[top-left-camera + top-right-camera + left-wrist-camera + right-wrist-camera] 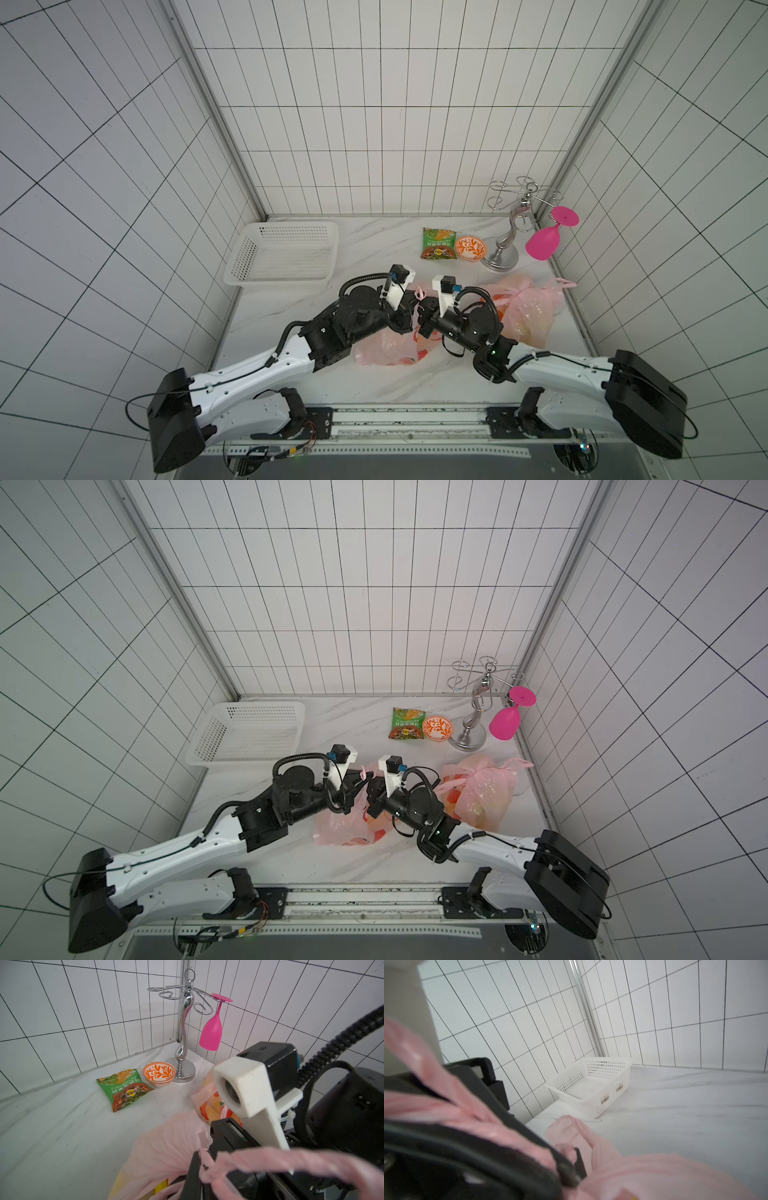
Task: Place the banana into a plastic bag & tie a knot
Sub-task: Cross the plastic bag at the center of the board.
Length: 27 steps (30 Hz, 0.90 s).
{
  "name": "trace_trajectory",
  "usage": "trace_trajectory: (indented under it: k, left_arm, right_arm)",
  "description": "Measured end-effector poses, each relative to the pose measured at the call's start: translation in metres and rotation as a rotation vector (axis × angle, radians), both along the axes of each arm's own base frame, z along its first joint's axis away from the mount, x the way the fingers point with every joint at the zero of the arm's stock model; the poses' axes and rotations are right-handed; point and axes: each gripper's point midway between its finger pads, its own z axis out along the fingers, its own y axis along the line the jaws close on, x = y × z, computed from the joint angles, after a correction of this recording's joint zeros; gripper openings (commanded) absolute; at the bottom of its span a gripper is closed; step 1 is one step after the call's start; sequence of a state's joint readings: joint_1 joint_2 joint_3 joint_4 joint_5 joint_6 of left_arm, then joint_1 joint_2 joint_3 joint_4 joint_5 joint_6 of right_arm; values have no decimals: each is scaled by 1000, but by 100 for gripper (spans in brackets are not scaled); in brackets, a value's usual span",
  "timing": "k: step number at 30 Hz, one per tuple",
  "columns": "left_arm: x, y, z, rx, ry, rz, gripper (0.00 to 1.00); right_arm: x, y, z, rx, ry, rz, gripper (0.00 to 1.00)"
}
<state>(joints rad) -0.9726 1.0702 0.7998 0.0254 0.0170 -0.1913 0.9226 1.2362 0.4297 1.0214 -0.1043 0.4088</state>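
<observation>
Knot step. Bag (386,345) is laid on worktop (374,249), banana (161,1186) seen inside. One twisted handle (270,1157) is pinched by closed left fingers (192,1167), another by closed right fingers (579,1159). Both are best kept taut while crossed.

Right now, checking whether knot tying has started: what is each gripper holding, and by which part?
Both grip the pink plastic bag by its twisted handles: left gripper pinches one handle near its end, right gripper pinches the other.

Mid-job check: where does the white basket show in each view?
Both top views: white basket far left, in the wall corner.
Left wrist: not in view.
Right wrist: mid-frame, against the same corner.
Shared landmark: nearer pink bag, in all four views.
</observation>
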Motion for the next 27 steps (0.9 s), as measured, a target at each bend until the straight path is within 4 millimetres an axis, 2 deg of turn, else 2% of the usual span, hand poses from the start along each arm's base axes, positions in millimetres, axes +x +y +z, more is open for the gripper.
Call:
trace_trajectory:
  k: [1,6,9,15,23,25,27]
  left_arm:
    - [-1,1,3,-10,0,1,5]
    - [-7,7,18,-59,4,2,23]
    - [-8,12,18,-59,16,15,34]
    - [-11,28,19,-44,32,56,48]
    - [-17,70,50,-112,-29,155,55]
    - [-8,82,56,-120,-42,209,54]
    - [12,93,58,-111,-31,273,48]
  right_arm:
    - [-1,1,4,17,-14,8,0]
    - [-2,3,20,93,-83,31,0]
    - [2,3,23,118,-107,33,0]
    - [8,0,27,162,-131,27,0]
    - [5,-2,35,194,-160,41,0]
    - [5,-2,35,192,-163,43,0]
    - [4,-1,35,191,-165,44,0]
